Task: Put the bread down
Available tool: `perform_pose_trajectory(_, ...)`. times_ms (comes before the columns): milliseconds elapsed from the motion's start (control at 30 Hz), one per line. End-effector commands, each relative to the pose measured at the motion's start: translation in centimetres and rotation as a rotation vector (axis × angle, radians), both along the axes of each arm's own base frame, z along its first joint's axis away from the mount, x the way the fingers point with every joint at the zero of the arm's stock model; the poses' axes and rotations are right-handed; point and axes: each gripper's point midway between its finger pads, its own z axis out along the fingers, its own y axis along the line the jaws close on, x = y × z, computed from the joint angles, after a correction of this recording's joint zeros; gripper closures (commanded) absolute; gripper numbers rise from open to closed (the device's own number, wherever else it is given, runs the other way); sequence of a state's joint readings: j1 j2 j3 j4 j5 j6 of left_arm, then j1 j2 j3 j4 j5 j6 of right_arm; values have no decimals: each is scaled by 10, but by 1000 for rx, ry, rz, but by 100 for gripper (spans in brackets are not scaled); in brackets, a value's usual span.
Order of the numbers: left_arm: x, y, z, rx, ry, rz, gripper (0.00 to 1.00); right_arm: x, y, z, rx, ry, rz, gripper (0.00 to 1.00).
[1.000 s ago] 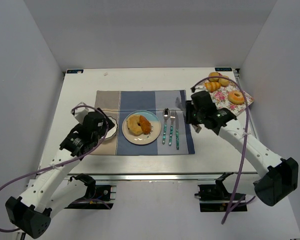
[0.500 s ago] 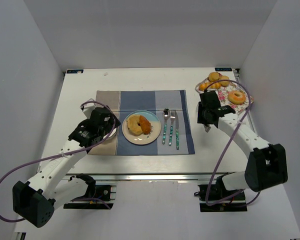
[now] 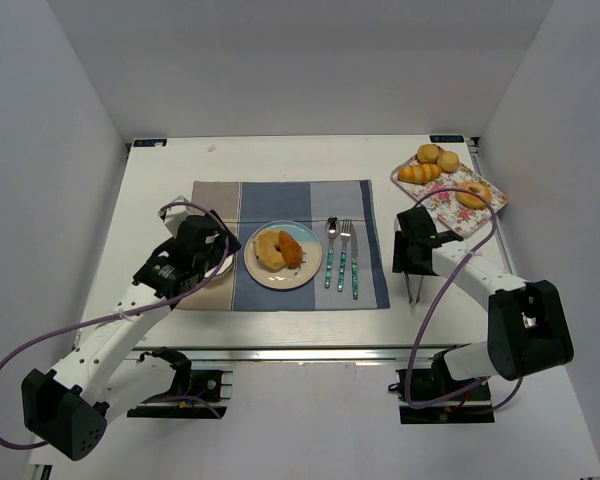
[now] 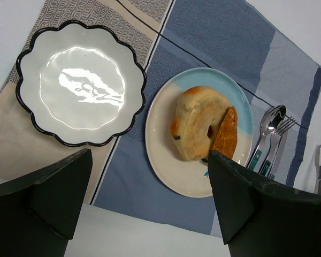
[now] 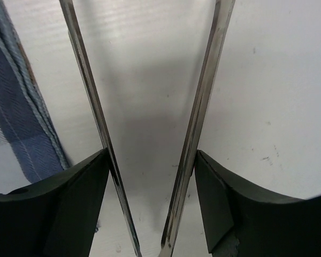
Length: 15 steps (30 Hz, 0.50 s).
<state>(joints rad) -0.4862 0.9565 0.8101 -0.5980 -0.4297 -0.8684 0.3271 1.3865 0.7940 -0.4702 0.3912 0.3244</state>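
top external shows 2 breads [image 3: 270, 250] on 1 plate [image 3: 306, 272].

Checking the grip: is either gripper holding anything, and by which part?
Right gripper holds the tongs, squeezing both arms; left gripper holds nothing.

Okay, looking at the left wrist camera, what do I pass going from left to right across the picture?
scalloped white dish → round plate carrying the bread → spoon → fork
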Motion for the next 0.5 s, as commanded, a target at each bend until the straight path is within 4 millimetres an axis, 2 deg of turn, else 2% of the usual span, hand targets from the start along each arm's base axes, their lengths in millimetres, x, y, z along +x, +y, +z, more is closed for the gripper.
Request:
perform_pose_trajectory(0, -2, 1, 4, -10, -19, -9, 2, 2, 2, 3, 46, -48, -45, 30)
perform_pose_trajectory(100, -3, 0, 3, -16, -19, -11, 2, -4, 2, 0, 48, -26, -56, 20)
perform_pose_trajectory(133, -4, 1, 3, -16, -20, -13, 2, -4, 2, 0, 49, -20, -58, 13)
perform_pose_trajectory(233, -6, 1, 5, -20, -25, -12, 2, -3, 2, 14, 50, -32, -62, 11)
perform_pose_trajectory(333, -7, 2, 8, -23, -33, -9, 2, 7, 7, 51, 85, -109, -47, 11)
perform_pose_trajectory(467, -7, 6, 15, -18, -43, 9, 2, 13, 13, 117, 170, -299, -28, 11)
